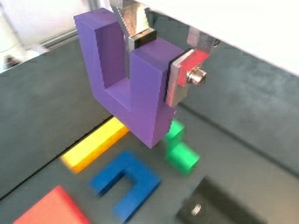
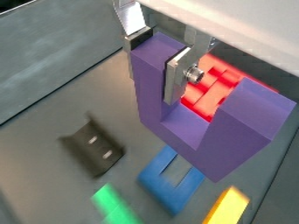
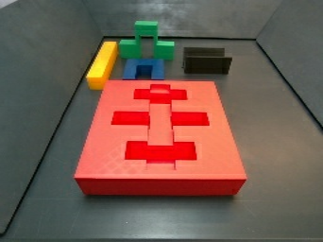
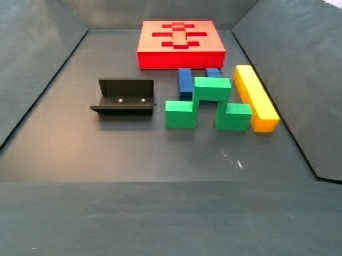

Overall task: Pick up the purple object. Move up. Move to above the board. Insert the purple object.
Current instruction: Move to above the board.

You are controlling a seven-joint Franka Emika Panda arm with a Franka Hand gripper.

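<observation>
The hand is up in the air with its two silver fingers clamped on one upright arm of the purple object, and neither side view catches hand or block, so both hang above what those cameras cover. In both wrist views the purple object is a chunky U, one finger plate pressed flat against the outer face of the gripped arm and the second finger reaching down into the slot between the arms. Its thick base is lowest and clear of everything beneath it.

Down on the dark bench the pieces lie in two groups. The board is a big red slab with darker cross and bar recesses, sitting flat toward one end of the bench; the board shows at the far end in a side view. Beyond it, towards the other end, a yellow bar lies along one long edge, with a blue block just beside it and a green block against the blue one. The fixture stands apart from them, nearer the opposite long edge. In a wrist view the yellow bar, blue block and green block sit below the lifted piece.
</observation>
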